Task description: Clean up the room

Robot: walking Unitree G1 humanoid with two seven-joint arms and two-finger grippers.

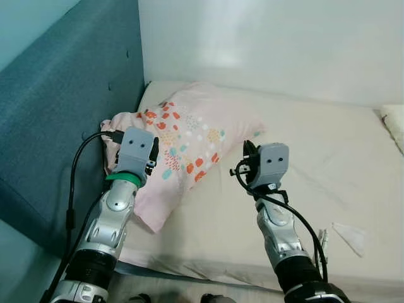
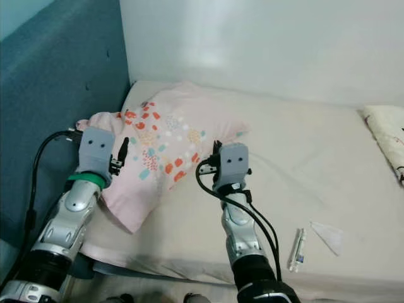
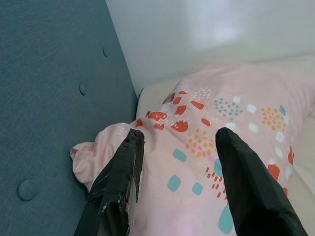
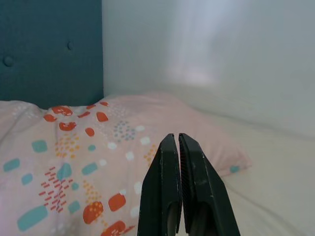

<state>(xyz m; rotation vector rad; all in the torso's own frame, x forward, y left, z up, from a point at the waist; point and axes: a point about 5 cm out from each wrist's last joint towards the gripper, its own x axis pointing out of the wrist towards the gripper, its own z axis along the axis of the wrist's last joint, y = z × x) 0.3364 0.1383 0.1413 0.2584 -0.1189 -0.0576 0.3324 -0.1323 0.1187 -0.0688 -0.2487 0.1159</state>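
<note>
Nearest us, a small tube (image 2: 297, 249) and a flat tissue (image 2: 329, 237) lie on the bed (image 1: 328, 158). Our left gripper (image 3: 177, 147), fingers spread, hovers over the pink pillow (image 1: 183, 148); our right gripper (image 4: 178, 147), pressed together, hangs beside it. A second pillow (image 2: 386, 136) is cut off at the edge.

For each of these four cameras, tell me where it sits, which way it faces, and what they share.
Left eye: on the head, facing down at the cream mattress; both silver arms show.
Right eye: same scene, adding a small white tube.
Left wrist: along the open left gripper at the pink patterned pillow by the blue padded headboard.
Right wrist: along the shut right gripper.
All share the pillow.
</note>
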